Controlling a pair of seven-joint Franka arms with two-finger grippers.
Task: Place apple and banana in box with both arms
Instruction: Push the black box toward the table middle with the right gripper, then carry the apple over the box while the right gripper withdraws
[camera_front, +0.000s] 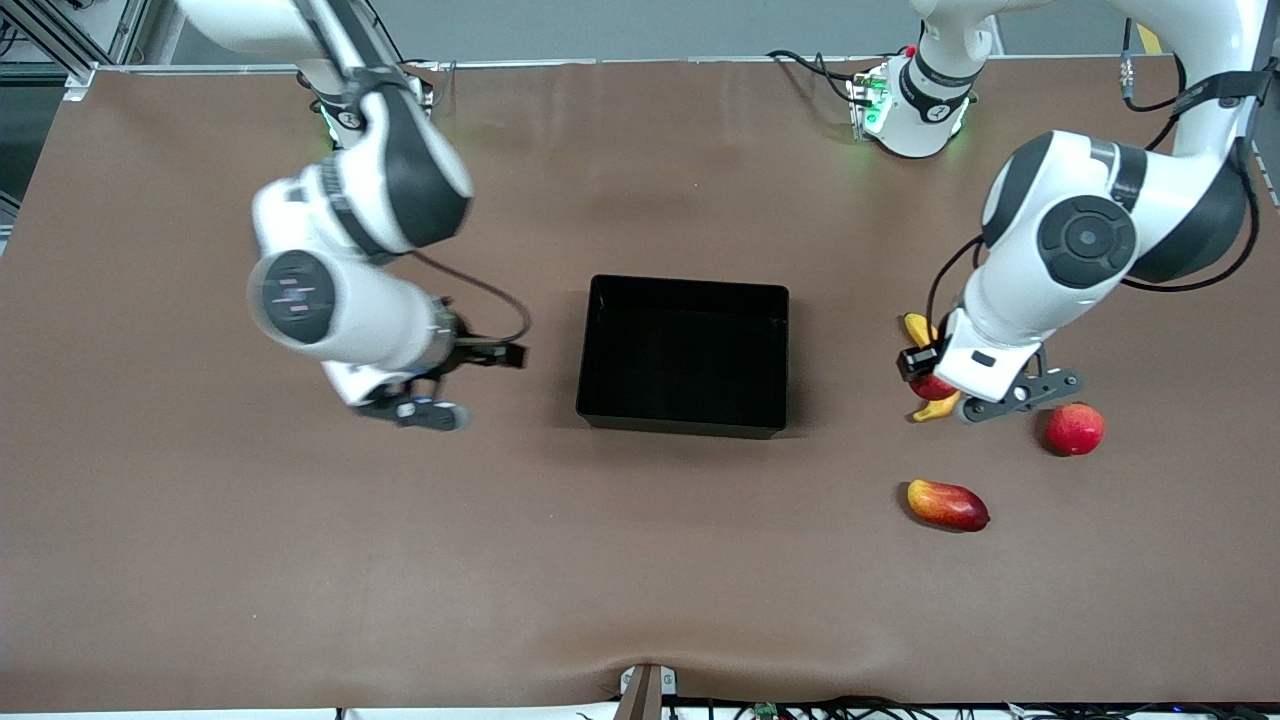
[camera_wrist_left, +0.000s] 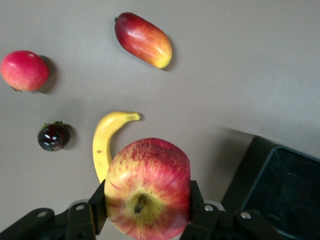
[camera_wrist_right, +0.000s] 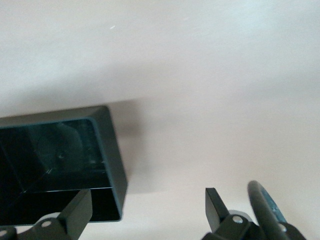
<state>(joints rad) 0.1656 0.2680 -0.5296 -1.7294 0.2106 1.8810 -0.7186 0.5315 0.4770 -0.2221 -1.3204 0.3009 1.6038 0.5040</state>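
My left gripper (camera_front: 928, 380) is shut on the apple (camera_front: 936, 388), red with yellow mottling, and holds it over the banana (camera_front: 918, 328). In the left wrist view the apple (camera_wrist_left: 147, 187) sits between the two fingers (camera_wrist_left: 100, 206), stem dimple toward the camera, with the yellow banana (camera_wrist_left: 106, 142) on the table under it. The black box (camera_front: 685, 290) stands at the table's middle, empty; its corner shows in the left wrist view (camera_wrist_left: 260, 165). My right gripper (camera_front: 425, 410) is open and empty over bare table beside the box, toward the right arm's end. In the right wrist view (camera_wrist_right: 147, 210) the box (camera_wrist_right: 112, 150) lies close by.
A pink-red round fruit (camera_front: 1074, 429) lies beside the left gripper, toward the left arm's end. A red-yellow mango-like fruit (camera_front: 947, 504) lies nearer the front camera. A small dark round fruit (camera_wrist_left: 53, 136) lies beside the banana, hidden in the front view.
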